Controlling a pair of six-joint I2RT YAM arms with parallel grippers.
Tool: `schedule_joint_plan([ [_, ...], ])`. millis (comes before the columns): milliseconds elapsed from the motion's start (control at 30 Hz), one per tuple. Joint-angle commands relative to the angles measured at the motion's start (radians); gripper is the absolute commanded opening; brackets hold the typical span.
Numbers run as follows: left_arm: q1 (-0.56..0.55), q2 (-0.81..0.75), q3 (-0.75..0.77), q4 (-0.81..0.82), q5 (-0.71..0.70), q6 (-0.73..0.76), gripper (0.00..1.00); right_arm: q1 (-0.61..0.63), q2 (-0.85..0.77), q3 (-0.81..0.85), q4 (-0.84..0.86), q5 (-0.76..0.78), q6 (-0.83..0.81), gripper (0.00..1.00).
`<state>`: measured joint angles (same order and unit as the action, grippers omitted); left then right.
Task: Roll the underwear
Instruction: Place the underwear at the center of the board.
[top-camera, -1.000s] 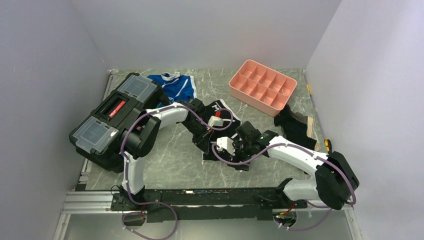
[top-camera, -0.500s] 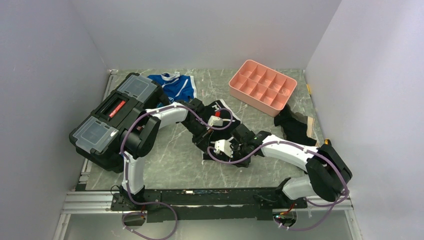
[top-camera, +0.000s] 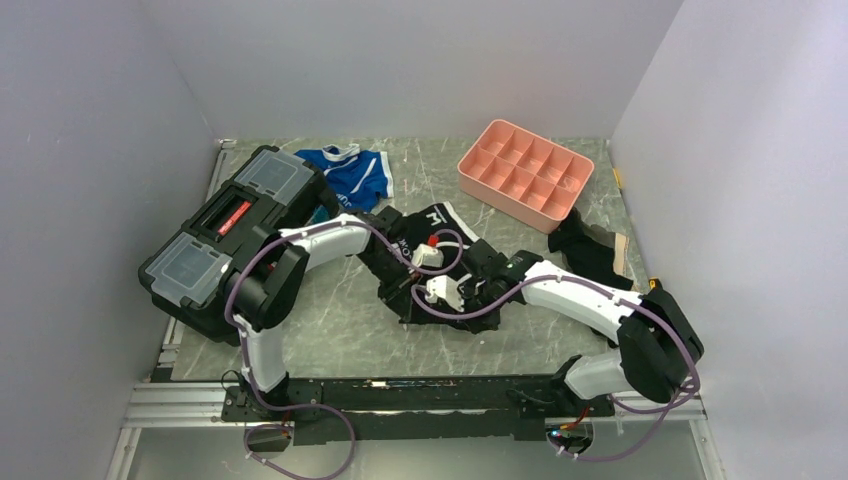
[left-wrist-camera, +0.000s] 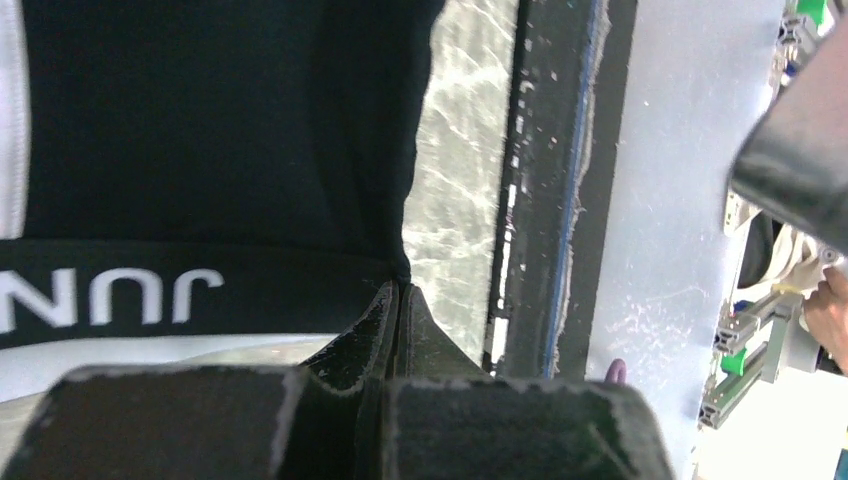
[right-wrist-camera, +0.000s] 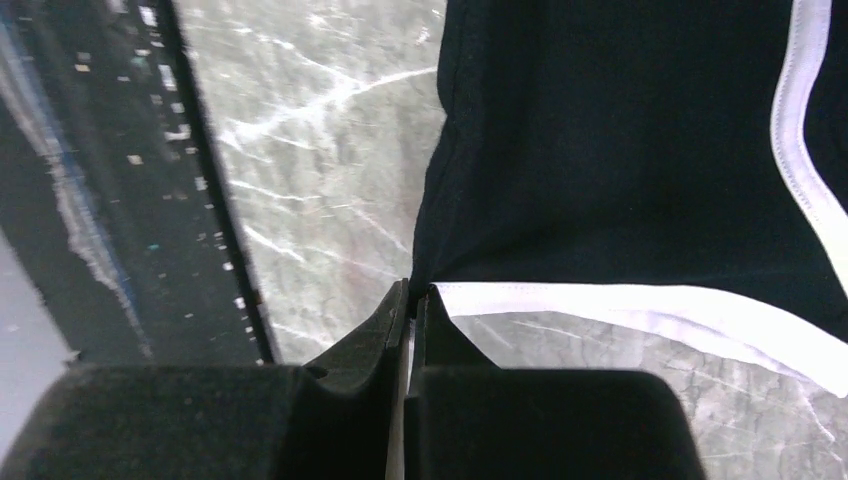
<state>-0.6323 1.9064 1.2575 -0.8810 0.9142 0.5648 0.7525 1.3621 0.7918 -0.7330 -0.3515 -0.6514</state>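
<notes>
both arms bend inward and reach low over the table, their wrists meeting nearer than and to the left of the pink tray. the left gripper has its fingers pressed together on the lettered waistband corner of the underwear, and the black cloth spreads away beyond the tips. the right gripper is pinched on a white-trimmed corner, with the fabric running ahead and to its right.
</notes>
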Motion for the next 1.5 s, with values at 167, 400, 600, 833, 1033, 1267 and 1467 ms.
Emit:
schedule_joint_plan([
  [167, -0.106, -0.137, -0.066, -0.185, -0.014, 0.144, 0.0, 0.013, 0.019, 0.181, -0.321, -0.238, -0.049, 0.0],
  [400, -0.105, -0.198, -0.044, -0.298, -0.016, 0.209, 0.0, 0.02, 0.004, 0.269, -0.396, -0.245, -0.07, 0.0],
  [600, 0.008, -0.167, 0.075, -0.329, 0.027, 0.199, 0.0, 0.013, -0.024, 0.359, -0.37, -0.1, -0.057, 0.0],
  [833, 0.118, -0.081, 0.306, -0.353, -0.053, 0.165, 0.0, -0.093, 0.067, 0.494, -0.337, 0.061, -0.088, 0.0],
  [1033, 0.166, 0.019, 0.437, -0.314, -0.15, 0.113, 0.0, -0.192, 0.244, 0.664, -0.32, 0.144, -0.175, 0.0],
  [1267, 0.208, 0.162, 0.561, -0.262, -0.247, 0.047, 0.0, -0.252, 0.469, 0.823, -0.288, 0.193, -0.235, 0.0],
  [1467, 0.224, 0.227, 0.568, -0.175, -0.334, -0.005, 0.0, -0.257, 0.615, 0.885, -0.204, 0.226, -0.229, 0.0],
])
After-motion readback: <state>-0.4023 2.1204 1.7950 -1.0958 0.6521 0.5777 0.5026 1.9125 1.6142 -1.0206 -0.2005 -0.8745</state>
